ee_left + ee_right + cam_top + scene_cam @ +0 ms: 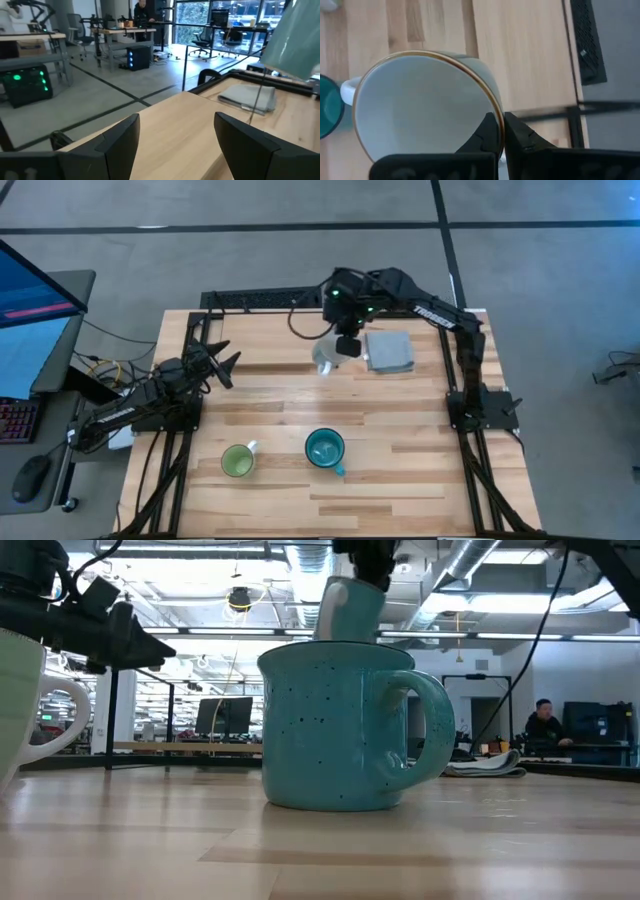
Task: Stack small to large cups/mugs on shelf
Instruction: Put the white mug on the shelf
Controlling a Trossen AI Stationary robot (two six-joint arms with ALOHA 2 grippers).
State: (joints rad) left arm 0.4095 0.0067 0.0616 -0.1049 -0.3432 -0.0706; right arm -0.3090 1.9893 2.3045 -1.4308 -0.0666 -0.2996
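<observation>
Pinching only the rim of the small pale blue-green mug (425, 105), the right gripper (500, 135) is carrying it aloft beside the grey cloth (390, 351), so it risks slipping, while the left gripper's (175, 145) spread fingers are idling well away.

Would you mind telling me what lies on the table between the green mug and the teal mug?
Nothing: in the high view, only bare wooden tabletop separates the green mug from the teal mug.
</observation>
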